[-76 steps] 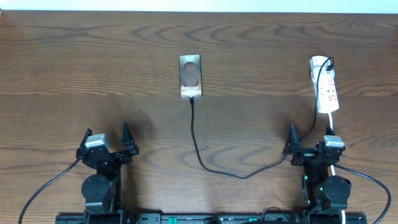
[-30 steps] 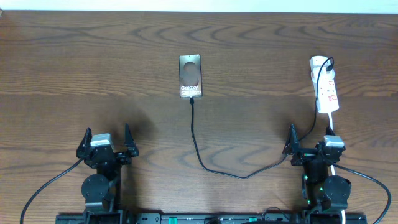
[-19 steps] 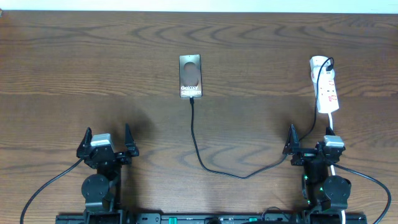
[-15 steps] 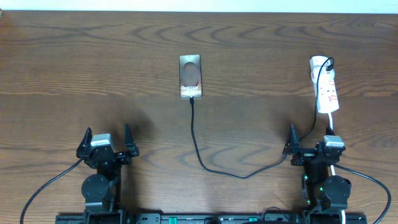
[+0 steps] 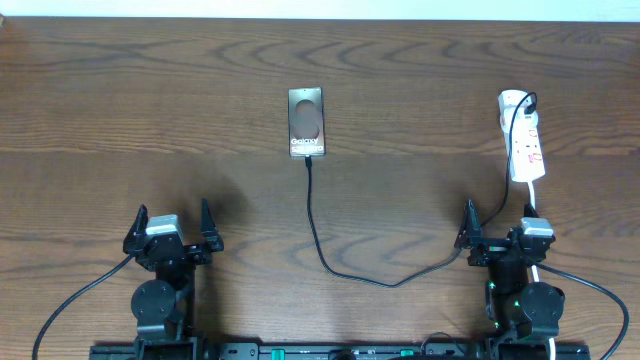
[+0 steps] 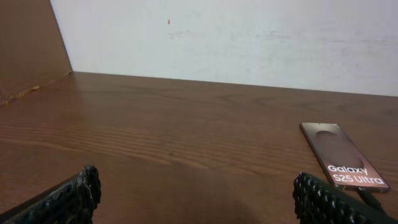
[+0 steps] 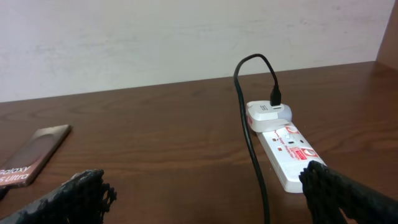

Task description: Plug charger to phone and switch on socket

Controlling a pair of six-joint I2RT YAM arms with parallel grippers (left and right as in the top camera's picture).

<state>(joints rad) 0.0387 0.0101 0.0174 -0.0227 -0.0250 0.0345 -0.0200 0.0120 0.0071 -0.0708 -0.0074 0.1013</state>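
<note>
The phone (image 5: 306,122) lies flat at the table's far middle, lettering toward me, and also shows in the left wrist view (image 6: 343,163) and the right wrist view (image 7: 31,158). The charger (image 5: 318,235), a thin black cable, runs from the phone's near edge, loops toward the front and climbs to the socket (image 5: 525,140), a white strip at the far right. Its tip touches the phone's edge; I cannot tell whether it is seated. My left gripper (image 5: 172,210) (image 6: 198,193) and right gripper (image 5: 498,220) (image 7: 205,186) stand open and hold nothing, near the front edge.
A white adapter (image 7: 267,112) with the black cable's plug sits in the strip's far end. The cable (image 7: 252,149) passes just left of the strip between the right fingers. A white wall bounds the table's far edge.
</note>
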